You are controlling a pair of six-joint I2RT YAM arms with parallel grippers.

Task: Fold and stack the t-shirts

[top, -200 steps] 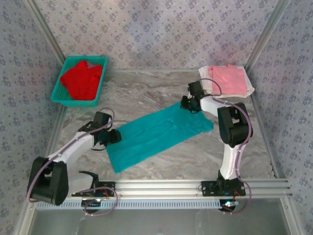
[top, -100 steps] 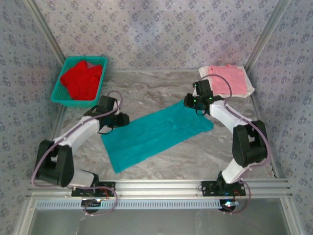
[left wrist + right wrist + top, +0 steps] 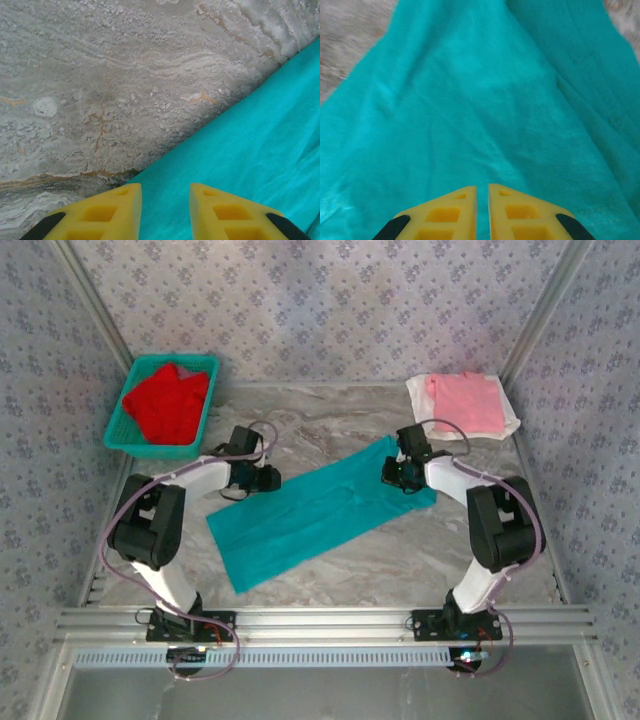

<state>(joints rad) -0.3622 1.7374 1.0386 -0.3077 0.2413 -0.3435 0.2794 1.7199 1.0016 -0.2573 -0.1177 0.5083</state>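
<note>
The teal t-shirt (image 3: pixel 310 515) lies flat (slantwise) across the middle of the bench (image 3: pixel 420 550). The left fingers (image 3: pixel 110 210) stand parted and empty at its far-left edge. The right fingers (image 3: pixel 445 215), nearly closed, are on its right end, perhaps pinching cloth. The pink t-shirt (image 3: pixel 468 403) lies in the far-right corner, and the red t-shirt (image 3: pixel 165 405) sits in a basket (image 3: pixel 118 430) far left.

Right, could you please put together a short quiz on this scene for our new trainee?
1. True or false: the red t-shirt lies inside the basket.
2. Which t-shirt lies on top of the white t-shirt at the table's far right? A) the pink t-shirt B) a green one C) a black one
3. Fill in the colour: the right gripper is at the far right end of the ___ t-shirt spread across the middle of the table.

Key: 1 true; 2 A; 3 teal, the teal t-shirt.
</note>
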